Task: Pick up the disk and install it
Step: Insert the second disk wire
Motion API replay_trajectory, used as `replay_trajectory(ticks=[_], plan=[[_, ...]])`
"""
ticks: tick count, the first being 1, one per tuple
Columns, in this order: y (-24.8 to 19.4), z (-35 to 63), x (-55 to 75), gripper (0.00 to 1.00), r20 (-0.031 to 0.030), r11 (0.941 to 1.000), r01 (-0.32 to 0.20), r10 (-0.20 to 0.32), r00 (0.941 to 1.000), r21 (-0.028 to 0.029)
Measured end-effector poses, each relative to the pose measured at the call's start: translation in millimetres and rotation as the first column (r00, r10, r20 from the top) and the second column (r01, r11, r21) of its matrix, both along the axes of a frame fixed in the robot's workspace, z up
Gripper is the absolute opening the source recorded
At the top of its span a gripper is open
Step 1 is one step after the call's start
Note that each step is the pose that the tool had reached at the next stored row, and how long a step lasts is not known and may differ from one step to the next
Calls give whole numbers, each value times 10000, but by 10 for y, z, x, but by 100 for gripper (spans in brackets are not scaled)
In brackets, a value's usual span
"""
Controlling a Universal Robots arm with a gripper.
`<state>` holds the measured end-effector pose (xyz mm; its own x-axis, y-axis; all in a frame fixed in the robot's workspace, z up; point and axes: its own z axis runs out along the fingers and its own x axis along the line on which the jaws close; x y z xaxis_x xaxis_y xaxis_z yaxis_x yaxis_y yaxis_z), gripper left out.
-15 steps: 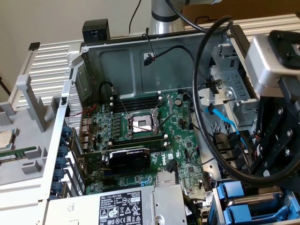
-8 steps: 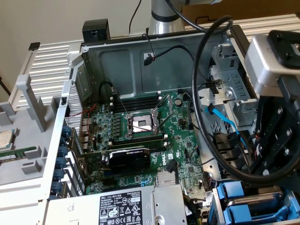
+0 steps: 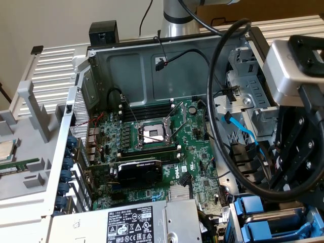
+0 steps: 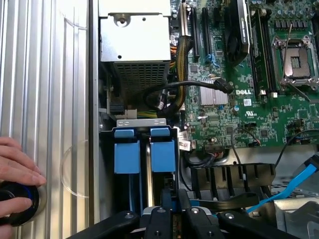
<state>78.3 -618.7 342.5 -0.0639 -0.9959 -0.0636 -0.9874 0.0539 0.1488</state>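
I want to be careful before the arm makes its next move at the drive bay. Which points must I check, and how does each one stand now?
1. Gripper lined up with the drive bay: ok, it sits right at the blue carriers.
2. Grip on the disk: cannot tell. The jaws stand close together with a sliver of blue between them, but the drive body is hidden.
3. Cables away from the gripper: not ok. The thick black cable loops close beside it.
4. Person's hand outside the case: ok, it rests on a round black knob.
5. Free slot in the bay: cannot tell.
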Motion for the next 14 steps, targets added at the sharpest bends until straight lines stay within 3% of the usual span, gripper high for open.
replay_trajectory(ticks=[7,14], plan=[[0,0,0,16,65,10000,1,-1,10000,16],[0,-9,-5,16,87,10000,0,0,10000,22]])
